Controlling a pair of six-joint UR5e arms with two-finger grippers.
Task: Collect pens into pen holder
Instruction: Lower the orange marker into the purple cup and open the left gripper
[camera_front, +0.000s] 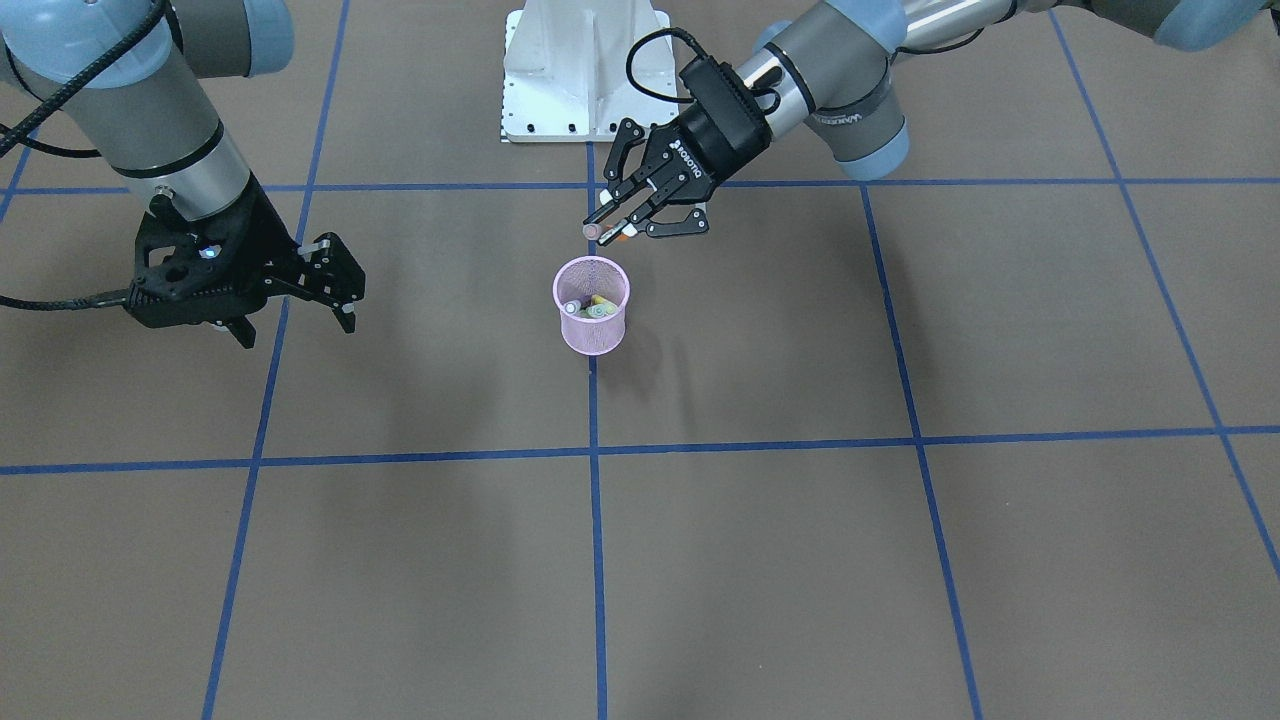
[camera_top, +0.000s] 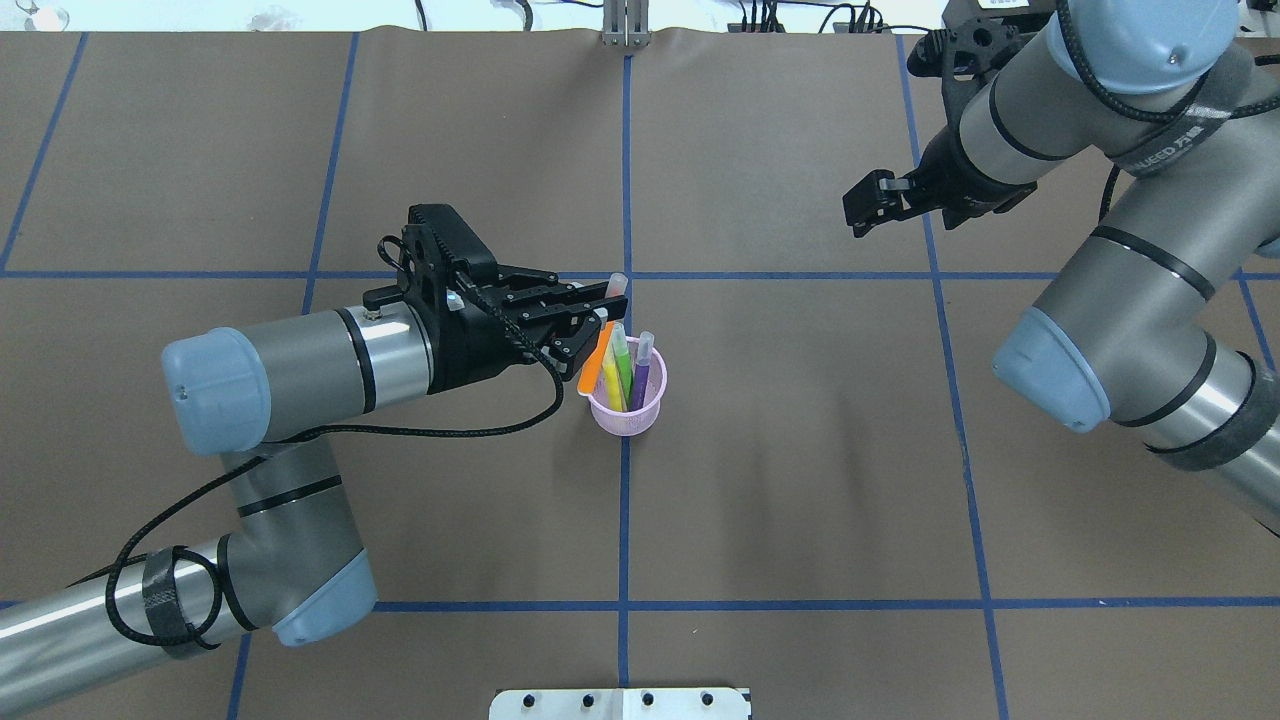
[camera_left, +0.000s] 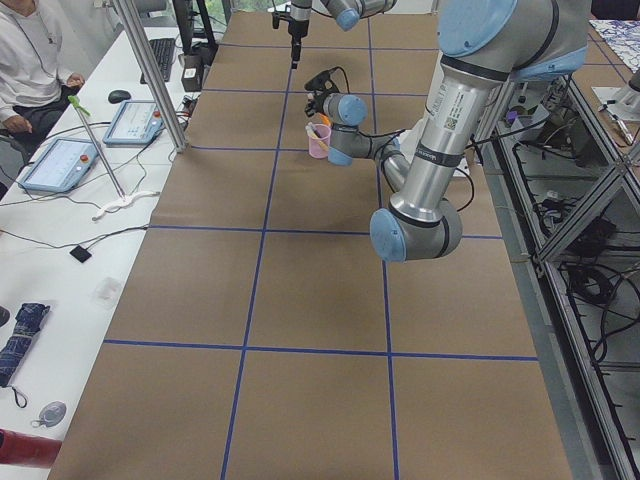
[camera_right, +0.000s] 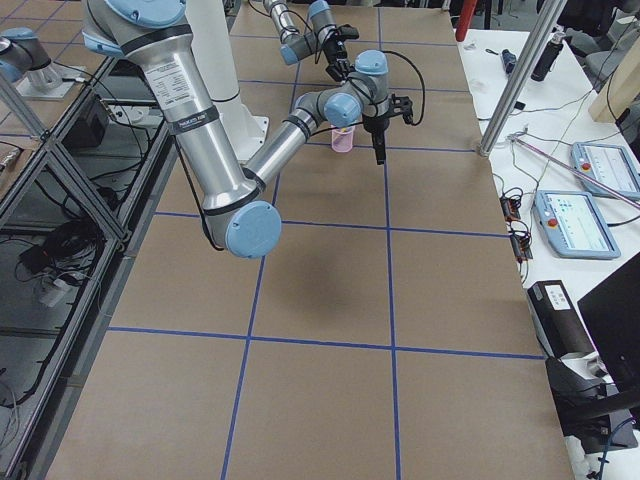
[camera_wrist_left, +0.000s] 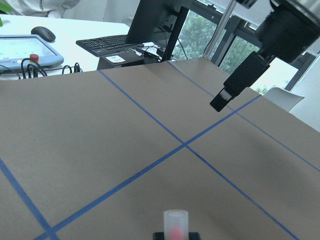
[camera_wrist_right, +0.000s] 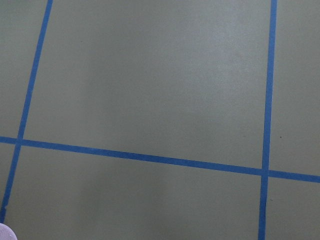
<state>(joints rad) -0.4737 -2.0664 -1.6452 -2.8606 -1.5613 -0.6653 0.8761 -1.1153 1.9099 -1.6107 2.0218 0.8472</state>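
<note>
The pen holder (camera_top: 627, 412) stands upright on the brown table (camera_top: 800, 450), right on the blue tape line (camera_top: 623, 520) that runs down the middle, a little out from the robot's base. Three pens lean inside it with their pale caps up: the yellow pen (camera_top: 612, 382), the green pen (camera_top: 622, 362) and the purple pen (camera_top: 640, 368). From the front their caps show bunched together within the pink mesh rim (camera_front: 592, 268).

Just beyond the cup on the left arm's side, the left gripper (camera_top: 598, 325) reaches in roughly level, and its fingers are closed on the orange pen (camera_top: 594, 368). That pen hangs tilted in the air, its lower end near the cup's rim and its cap (camera_top: 615, 285) pointing away from the robot. Whether the lower end is over the opening or just beside it cannot be told. The left wrist view shows the same cap (camera_wrist_left: 176, 222) standing up at the bottom edge.

Farther out and well apart, the right gripper (camera_front: 295, 325) hangs above bare table with its fingers spread wide, holding nothing.

Past the table's far edge is a white desk with a keyboard (camera_wrist_left: 107, 44).
</note>
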